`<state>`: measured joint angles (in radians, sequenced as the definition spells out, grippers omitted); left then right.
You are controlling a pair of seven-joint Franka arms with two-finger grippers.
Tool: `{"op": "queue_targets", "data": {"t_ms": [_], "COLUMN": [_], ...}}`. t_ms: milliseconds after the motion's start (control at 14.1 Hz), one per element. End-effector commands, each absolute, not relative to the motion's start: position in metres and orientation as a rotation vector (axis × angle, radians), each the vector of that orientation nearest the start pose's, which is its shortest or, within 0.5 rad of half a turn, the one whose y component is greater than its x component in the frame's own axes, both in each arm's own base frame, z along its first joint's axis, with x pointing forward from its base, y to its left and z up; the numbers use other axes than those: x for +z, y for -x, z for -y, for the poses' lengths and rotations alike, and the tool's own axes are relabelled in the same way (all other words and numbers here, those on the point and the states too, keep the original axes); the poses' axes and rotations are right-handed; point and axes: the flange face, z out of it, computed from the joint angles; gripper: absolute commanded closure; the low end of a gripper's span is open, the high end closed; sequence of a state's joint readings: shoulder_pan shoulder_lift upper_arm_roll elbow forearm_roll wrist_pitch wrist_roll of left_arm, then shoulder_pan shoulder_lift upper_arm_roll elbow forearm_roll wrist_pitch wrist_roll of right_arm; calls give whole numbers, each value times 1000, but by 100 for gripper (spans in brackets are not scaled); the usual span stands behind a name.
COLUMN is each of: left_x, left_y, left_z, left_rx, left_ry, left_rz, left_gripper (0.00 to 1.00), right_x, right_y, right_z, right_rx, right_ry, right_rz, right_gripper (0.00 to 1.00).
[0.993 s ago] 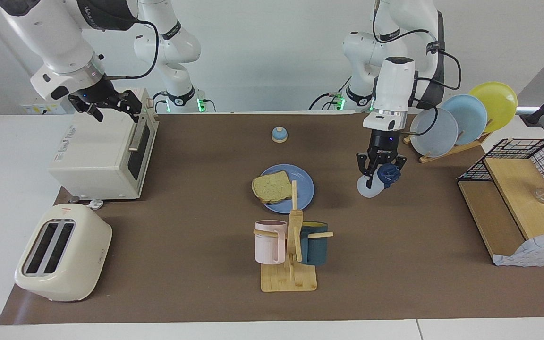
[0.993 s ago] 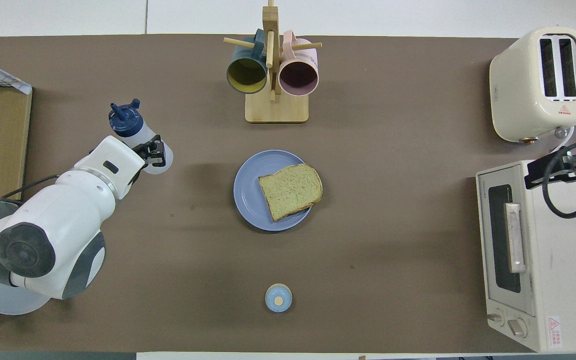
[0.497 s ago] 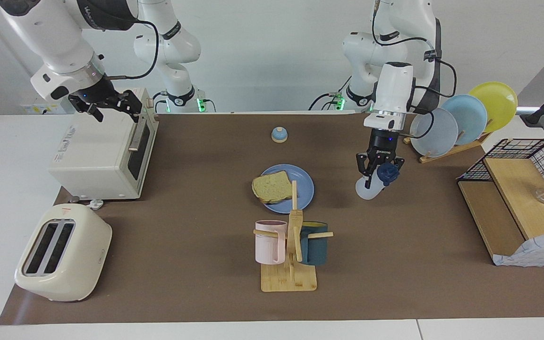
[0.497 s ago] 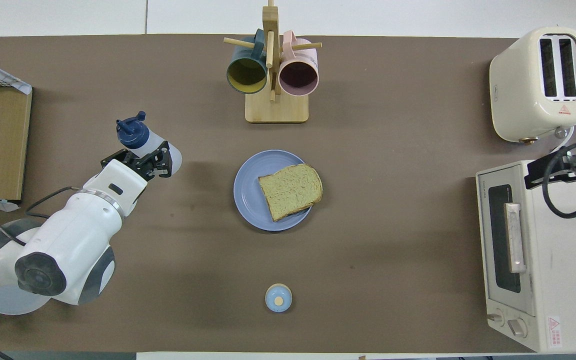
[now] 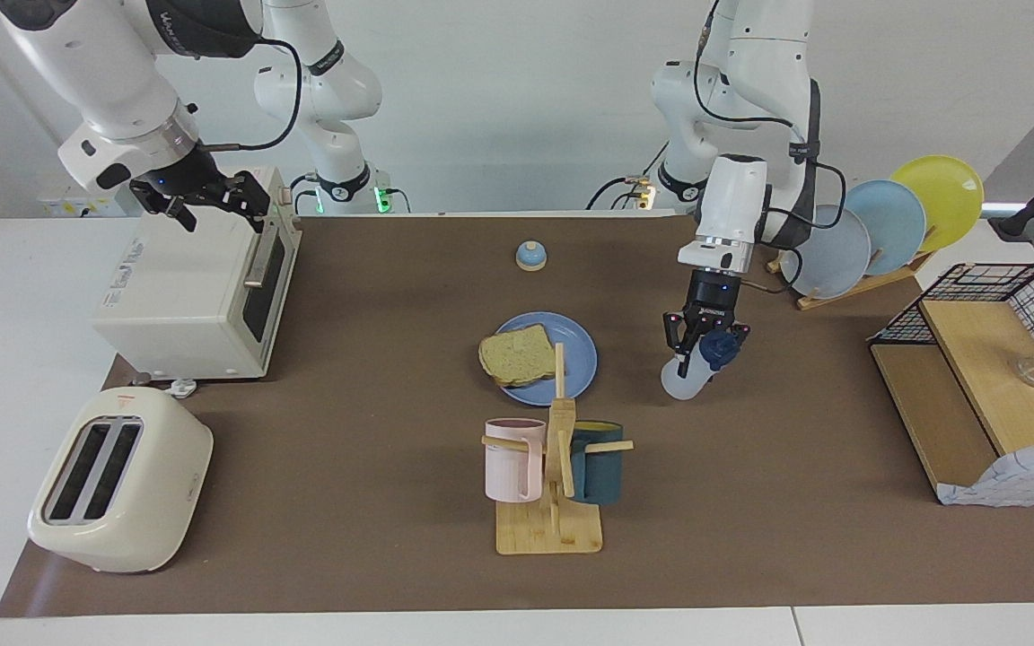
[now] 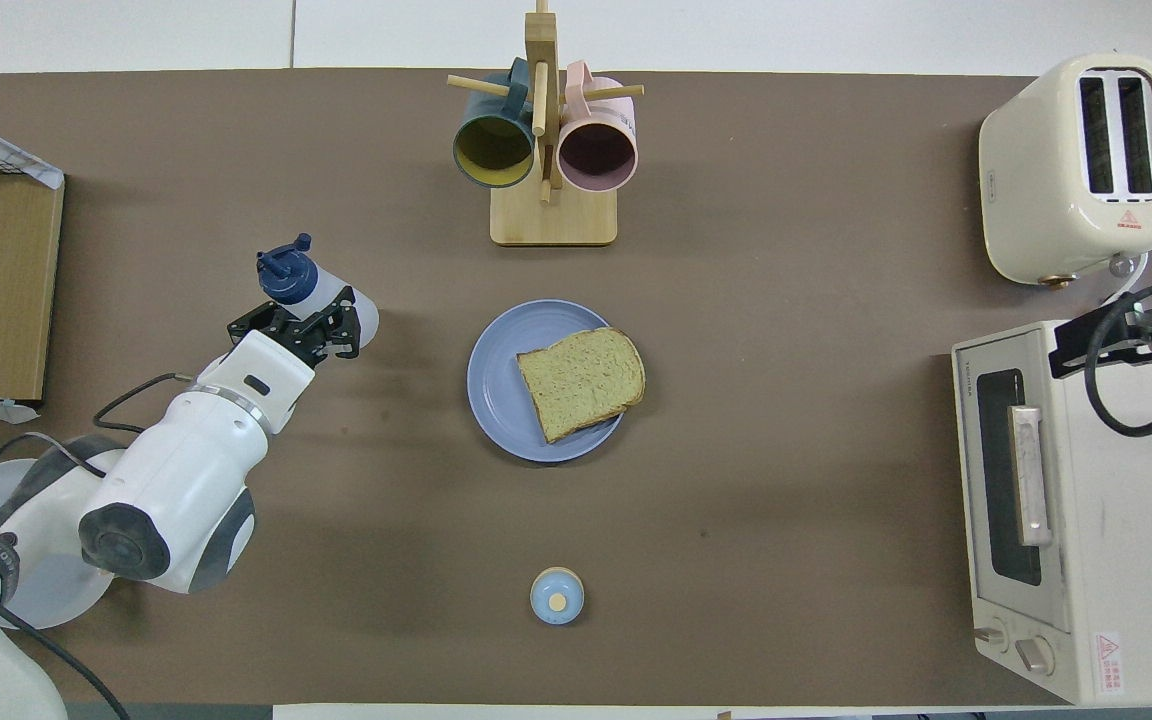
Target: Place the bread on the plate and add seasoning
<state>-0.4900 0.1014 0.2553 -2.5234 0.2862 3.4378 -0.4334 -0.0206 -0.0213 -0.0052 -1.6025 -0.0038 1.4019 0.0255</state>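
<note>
Your brown table mat (image 5: 750, 502) carries everything here, and the layout suits the job: the toaster oven (image 5: 198, 301) sits at the mat's edge at the right arm's end, with the cream pop-up toaster (image 5: 118, 480) at the corner farther from the robots at that same end, both well clear of the middle. The round blue plate (image 5: 582, 354) lies near the mat's centre, between the small blue bell (image 5: 530, 257) near the robots' edge and the wooden mug tree (image 5: 553, 475) toward the edge farthest from them. The bread (image 5: 517, 355) already rests flat on the plate, shifted toward the right arm's end so one crust overhangs the rim; that half of the task looks done. Your left gripper (image 5: 701, 345) is clamped around the seasoning bottle (image 5: 686, 379), held tilted in the air over bare mat beside the plate, toward the left arm's end, its navy cap (image 6: 286, 275) pointing away from the robots. The bottle is being lowered beside the plate. Your right gripper (image 5: 212, 199) waits over the toaster oven's top, fingers spread and holding nothing.
</note>
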Motion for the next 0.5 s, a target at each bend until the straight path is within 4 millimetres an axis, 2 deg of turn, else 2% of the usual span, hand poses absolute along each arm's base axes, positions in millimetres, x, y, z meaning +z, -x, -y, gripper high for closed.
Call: {"op": "queue_targets", "data": {"t_ms": [0, 142, 213, 284, 426], "left_x": [331, 334, 337, 334, 319], "left_y": [-492, -495, -500, -503, -512], "left_z": [144, 144, 138, 133, 137], "left_rx": [-1312, -1329, -1338, -1330, -1306], "left_ry": [3070, 3055, 3031, 3017, 3007], "left_rz": [-187, -216, -235, -245, -274], "left_gripper": [100, 100, 100, 100, 100], "right_x": [609, 609, 609, 609, 609], "right_y": [-520, -520, -521, -520, -520], "right_z": [18, 18, 18, 18, 18], "right_rx": [290, 290, 287, 289, 290], "right_ry": [3134, 3134, 3134, 3134, 3134], "right_rz": [-44, -44, -44, -44, -44], "right_gripper": [0, 0, 0, 0, 0]}}
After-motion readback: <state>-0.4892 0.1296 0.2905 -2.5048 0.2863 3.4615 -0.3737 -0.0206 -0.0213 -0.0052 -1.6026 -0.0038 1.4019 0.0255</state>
